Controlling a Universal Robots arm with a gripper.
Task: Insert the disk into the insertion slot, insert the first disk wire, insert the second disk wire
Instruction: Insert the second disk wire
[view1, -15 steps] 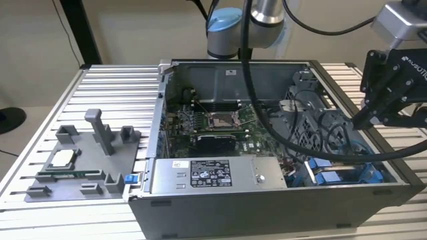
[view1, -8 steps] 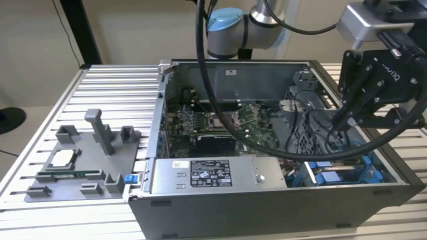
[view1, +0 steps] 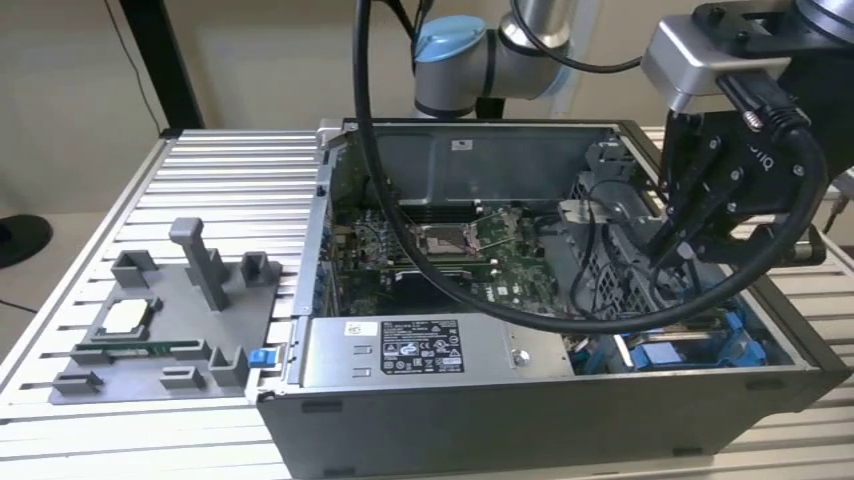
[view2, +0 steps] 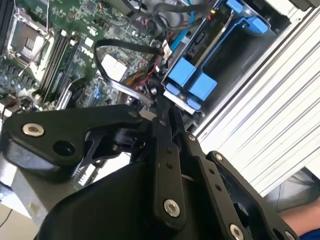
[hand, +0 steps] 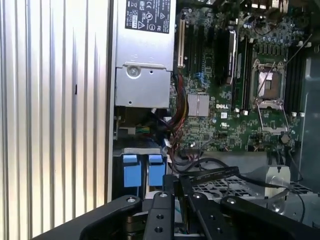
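hovering over the insertion slot (view1: 694, 345) beside the power-supply box (view1: 407, 350): gripper (view1: 667, 250), fingertips pressed together, holding a flat black cable.

The robot arm (view1: 534, 45) was shiny grey metal with a light blue cap (view1: 449, 40) on its joint. A silver block (view1: 694, 55) sat at its wrist. Thick black cables (view1: 400, 220) hung down from it. The pincer (view2: 172, 112) was black, with flat bars and round silver screws (view2: 171, 207).
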